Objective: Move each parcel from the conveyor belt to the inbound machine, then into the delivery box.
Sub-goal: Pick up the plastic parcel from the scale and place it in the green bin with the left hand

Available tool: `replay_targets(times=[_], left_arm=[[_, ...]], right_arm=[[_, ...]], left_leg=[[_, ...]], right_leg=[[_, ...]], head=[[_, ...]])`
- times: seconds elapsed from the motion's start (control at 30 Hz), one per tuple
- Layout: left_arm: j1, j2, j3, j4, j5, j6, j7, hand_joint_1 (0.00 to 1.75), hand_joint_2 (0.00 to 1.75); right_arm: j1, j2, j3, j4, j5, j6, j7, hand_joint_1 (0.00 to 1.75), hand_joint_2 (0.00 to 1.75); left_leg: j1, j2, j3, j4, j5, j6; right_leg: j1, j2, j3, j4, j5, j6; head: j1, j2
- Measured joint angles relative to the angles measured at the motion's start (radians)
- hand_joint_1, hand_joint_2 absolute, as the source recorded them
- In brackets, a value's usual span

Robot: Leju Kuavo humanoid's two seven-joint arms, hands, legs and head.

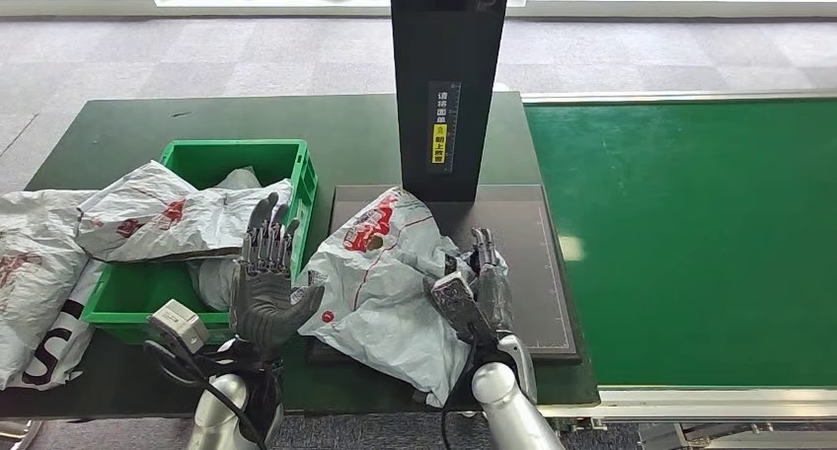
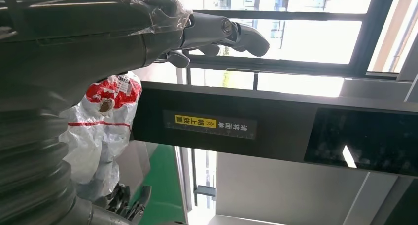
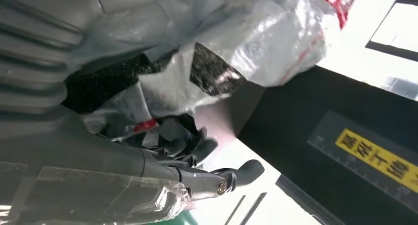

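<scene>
A crumpled white parcel (image 1: 380,277) with red print lies on the dark plate (image 1: 538,272) of the inbound machine, at the foot of its black column (image 1: 449,85). My right hand (image 1: 481,287) lies against the parcel's right edge with fingers stretched along it. In the right wrist view the parcel (image 3: 236,42) drapes over my right hand (image 3: 197,173), with a finger standing clear of it. My left hand (image 1: 265,277) is raised, fingers apart and upright, just at the parcel's left edge, holding nothing. The left wrist view shows the left hand (image 2: 197,32), the parcel (image 2: 106,116) and the column (image 2: 246,126).
The green delivery box (image 1: 237,149) stands left of the plate, with a white parcel (image 1: 168,218) draped over its rim. More white parcels (image 1: 35,272) lie on the table at far left. The green conveyor belt (image 1: 691,233) runs on the right.
</scene>
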Motion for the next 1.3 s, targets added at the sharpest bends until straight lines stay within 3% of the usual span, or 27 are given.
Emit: replay_targets(times=[0.83,1.03,1.17,1.23,1.3], left_arm=[[-0.01,0.0,-0.012,0.053,-0.051,0.082,0.0,0.0,1.75],[-0.056,0.006,-0.063,0.136,-0.109,0.17,0.0,0.0,1.75],[-0.147,0.007,-0.123,0.276,-0.105,0.159,0.0,0.0,1.75],[-0.201,0.006,-0.139,0.366,-0.106,0.17,0.001,0.0,1.75],[-0.271,-0.002,-0.155,0.474,-0.151,0.249,0.003,0.0,1.75]], right_arm=[[0.025,-0.003,-0.045,-0.148,-0.038,-0.026,-0.012,0.0,0.0],[0.036,-0.004,-0.055,-0.207,-0.108,-0.064,-0.068,0.0,0.0],[0.065,-0.014,-0.047,-0.331,-0.31,-0.135,-0.094,0.0,1.75],[0.089,-0.022,-0.028,-0.412,-0.401,-0.185,-0.096,0.0,1.75],[0.122,-0.031,-0.006,-0.505,-0.439,-0.235,-0.097,0.0,1.75]], left_leg=[[0.0,0.001,0.0,0.0,0.0,0.0],[0.0,0.0,0.0,0.0,0.0,0.0],[-0.001,-0.001,0.0,0.0,0.001,0.001],[-0.001,0.0,0.0,0.0,0.001,0.001],[-0.001,-0.001,-0.001,0.001,0.001,0.001]], right_leg=[[0.0,0.001,-0.002,0.0,0.0,0.0],[0.0,0.001,-0.001,0.0,0.0,0.0],[-0.001,0.0,-0.001,0.0,0.001,0.001],[-0.001,0.0,-0.002,0.0,0.001,0.0],[-0.001,0.0,-0.003,0.0,0.002,0.0]], head=[[0.0,0.0],[0.0,0.0],[0.0,0.0],[0.0,0.0],[0.0,0.0]])
